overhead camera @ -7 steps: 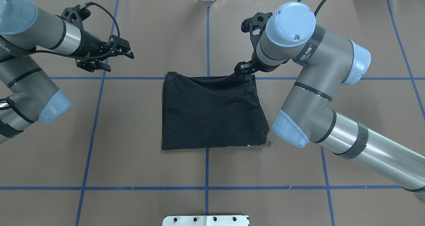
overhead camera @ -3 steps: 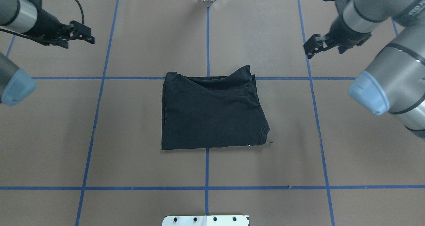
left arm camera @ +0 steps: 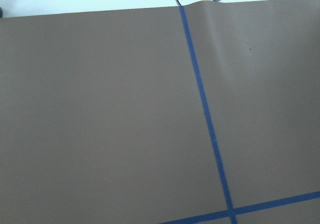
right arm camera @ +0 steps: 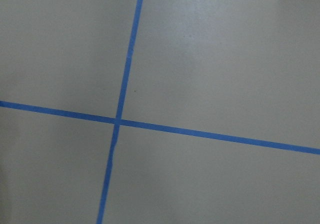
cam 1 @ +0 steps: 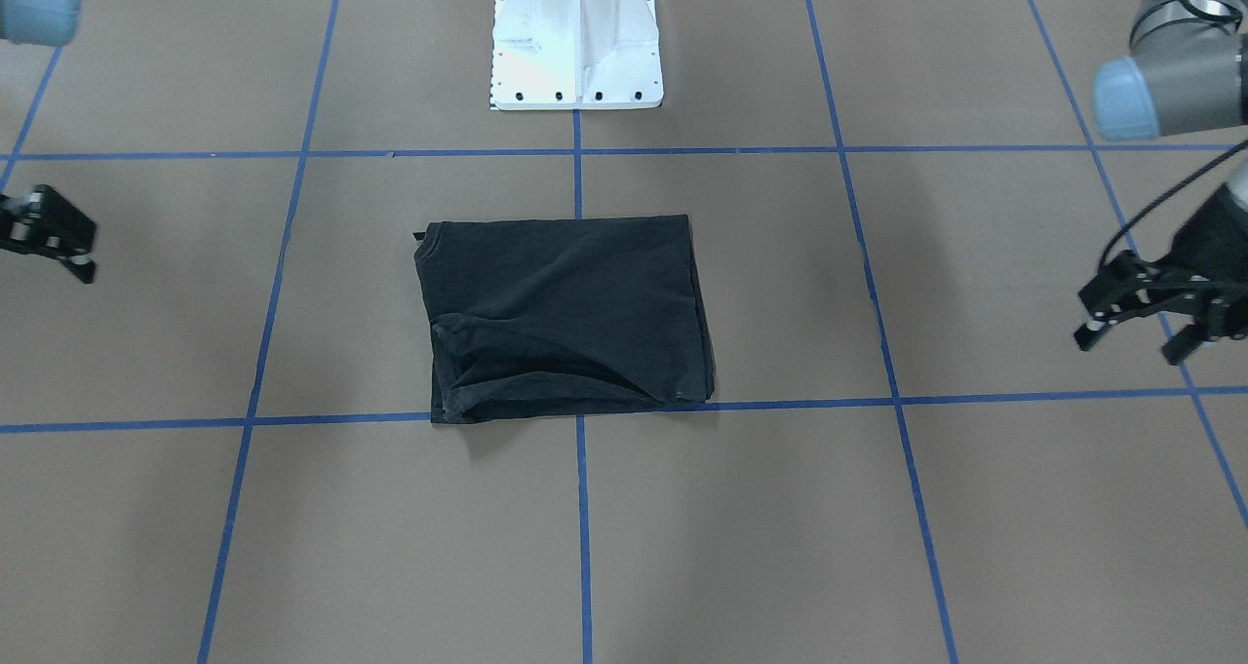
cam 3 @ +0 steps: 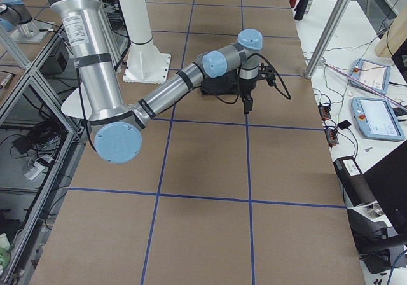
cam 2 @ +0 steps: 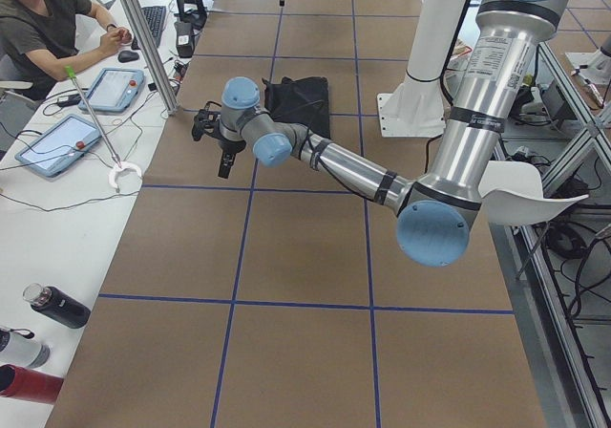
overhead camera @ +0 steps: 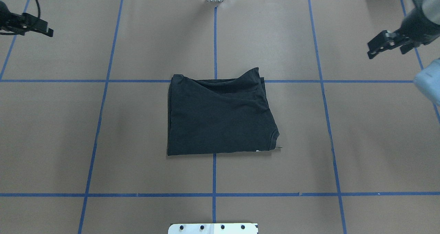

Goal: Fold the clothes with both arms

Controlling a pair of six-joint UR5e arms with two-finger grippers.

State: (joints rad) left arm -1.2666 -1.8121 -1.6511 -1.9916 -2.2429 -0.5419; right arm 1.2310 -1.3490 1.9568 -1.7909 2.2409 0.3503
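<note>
Shirt status: black short-sleeved cotton T-shirt (overhead camera: 220,117) lies folded into a rough rectangle at the middle of the brown paper-covered table (overhead camera: 137,38). Plain black side up, no logo on show. It straddles the central lengthwise strip of the blue tape grid (overhead camera: 213,179), with its far edge along a crosswise strip. In the overhead view the far right corner rises to a small peak. Loose creases run beneath that peak, and the ribbed collar sits at the near right corner. The left edge is straight and the near edge lies flat on the paper.

Left gripper (cam 1: 1129,344): small, black, out at the table's left margin and well apart from the shirt. Its two fingers are spread wide and nothing is between them.

Right gripper (overhead camera: 385,52): also black, out at the far right of the table and equally clear of the cloth. From overhead its fingers appear parted and it carries nothing (the front-facing view catches it only at the frame edge).

Both wrist cameras see bare brown paper and crossing tape lines, the left one also a white surface and a cable past the paper's edge, with no fabric in either.

White pedestal base (cam 1: 577,40) stands at the robot's side of the table, in line with the central strip. Seated operator in a dark shirt (cam 2: 38,27) is beside a side bench in the left-end view.
</note>
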